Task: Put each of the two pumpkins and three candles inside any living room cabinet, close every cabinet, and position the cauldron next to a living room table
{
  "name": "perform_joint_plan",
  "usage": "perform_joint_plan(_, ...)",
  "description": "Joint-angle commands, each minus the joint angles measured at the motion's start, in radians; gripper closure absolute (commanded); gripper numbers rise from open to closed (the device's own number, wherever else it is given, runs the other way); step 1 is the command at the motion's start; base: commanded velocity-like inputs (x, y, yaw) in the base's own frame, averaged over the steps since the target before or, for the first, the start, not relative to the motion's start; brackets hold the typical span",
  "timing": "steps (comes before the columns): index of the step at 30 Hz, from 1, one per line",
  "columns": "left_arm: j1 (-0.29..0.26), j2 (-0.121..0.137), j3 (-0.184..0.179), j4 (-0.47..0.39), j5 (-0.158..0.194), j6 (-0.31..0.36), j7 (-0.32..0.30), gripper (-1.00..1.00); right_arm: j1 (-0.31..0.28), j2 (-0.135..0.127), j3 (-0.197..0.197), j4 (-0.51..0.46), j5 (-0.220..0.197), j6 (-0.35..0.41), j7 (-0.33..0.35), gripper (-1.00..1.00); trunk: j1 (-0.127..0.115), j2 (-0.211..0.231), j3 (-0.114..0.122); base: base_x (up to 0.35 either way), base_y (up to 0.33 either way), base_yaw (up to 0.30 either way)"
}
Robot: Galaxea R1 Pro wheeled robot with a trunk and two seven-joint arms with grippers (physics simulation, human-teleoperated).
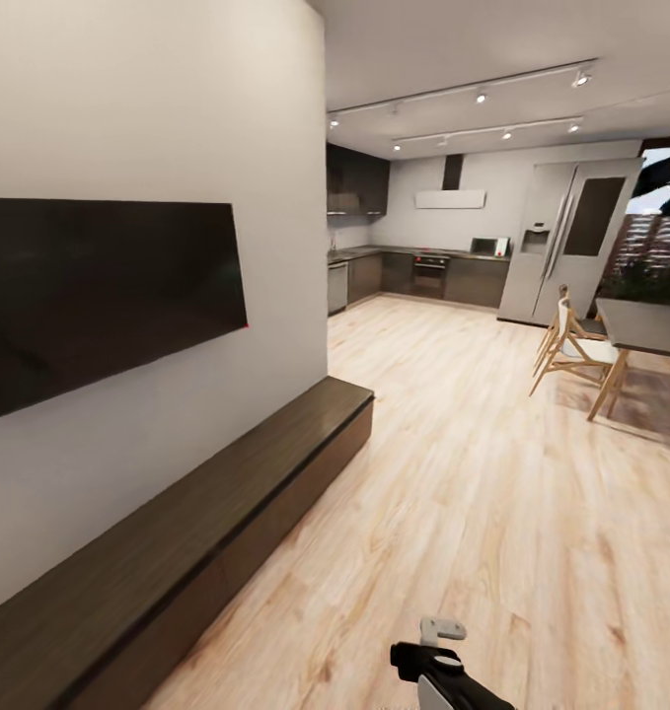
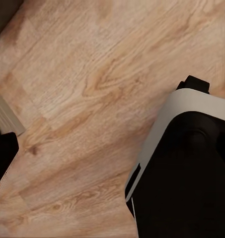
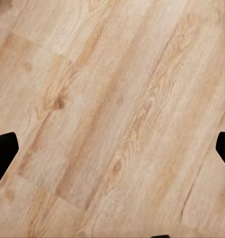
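Head view, cabinet: the long low dark-brown cabinet [image 1: 226, 513] runs along the foot of the white wall [image 1: 147, 108] at the left, its fronts flush and shut along the stretch that shows.
Head view, television: a flat black screen [image 1: 98, 296] hangs on that wall above the cabinet.
Head view, floor: pale wood planks [image 1: 453, 473] reach from the cabinet back to the kitchen.
Head view, kitchen: dark grey units [image 1: 423, 276] line the far wall, with a tall silver fridge [image 1: 561, 242] at their right end.
Head view, dining corner: a dark table [image 1: 650, 325] with light wooden chairs [image 1: 571, 350] stands at the right edge, well apart from the cabinet.
Head view, arm: a black and white part of an arm [image 1: 443, 671] shows at the bottom edge; which arm it is, and the state of its claw, I cannot tell.
Left wrist view: wood floor [image 2: 92, 99] under the camera, a white and black rounded part of the robot's body [image 2: 187, 163] near it, and a dark fingertip [image 2: 3, 158] at the edge; with one tip in sight I cannot tell whether the left gripper is spread or pressed together.
Right wrist view: the right gripper [image 3: 112, 148] is spread wide, one dark fingertip [image 3: 2, 148] at each side edge, bare planks [image 3: 112, 99] between them and nothing pinched.
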State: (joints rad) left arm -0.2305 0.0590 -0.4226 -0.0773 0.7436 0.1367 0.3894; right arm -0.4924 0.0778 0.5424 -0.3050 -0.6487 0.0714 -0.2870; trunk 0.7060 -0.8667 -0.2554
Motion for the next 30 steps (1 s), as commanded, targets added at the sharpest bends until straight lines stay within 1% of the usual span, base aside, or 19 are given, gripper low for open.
perform_joint_plan(1, 0.0, 0.001, -0.008, -0.004, 0.006, 0.008, 0.006, -1.0, -0.001, 0.0, 0.009, -0.002, -0.004, 0.005, -0.007, -1.0, 0.0, -0.001, -0.001, 0.0, 0.0, -0.28)
perform_joint_plan(30, 0.0, 0.001, -0.008, -0.004, 0.007, 0.008, 0.006, -1.0, -0.001, 0.0, 0.01, -0.003, -0.002, 0.005, -0.004, -1.0, 0.0, -0.001, -0.001, 0.0, 0.0, -0.279)
